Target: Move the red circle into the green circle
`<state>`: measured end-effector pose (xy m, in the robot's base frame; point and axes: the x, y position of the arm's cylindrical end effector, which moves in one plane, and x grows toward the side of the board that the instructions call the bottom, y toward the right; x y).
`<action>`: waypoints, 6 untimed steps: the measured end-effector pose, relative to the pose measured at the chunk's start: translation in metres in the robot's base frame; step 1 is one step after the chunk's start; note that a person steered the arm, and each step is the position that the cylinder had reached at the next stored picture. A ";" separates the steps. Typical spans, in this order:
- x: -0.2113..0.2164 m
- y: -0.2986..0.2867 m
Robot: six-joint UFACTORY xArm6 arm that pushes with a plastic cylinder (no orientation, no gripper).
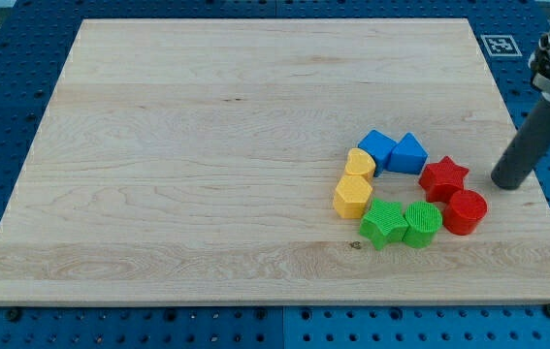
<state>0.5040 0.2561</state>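
The red circle (466,211) lies on the wooden board at the lower right, touching or nearly touching the green circle (422,223) on its left. My tip (508,183) is on the board just above and to the right of the red circle, with a small gap between them. A red star (443,177) sits just above the red circle, to the left of my tip.
A green star (382,222) adjoins the green circle on its left. Two yellow blocks (354,194) (360,162) and two blue blocks (376,148) (409,153) close the ring of blocks. The board's right edge (536,184) runs close to my tip.
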 end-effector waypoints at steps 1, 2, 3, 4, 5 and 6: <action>0.004 0.000; 0.019 -0.011; 0.026 -0.032; 0.026 -0.042; 0.028 -0.038; 0.036 0.007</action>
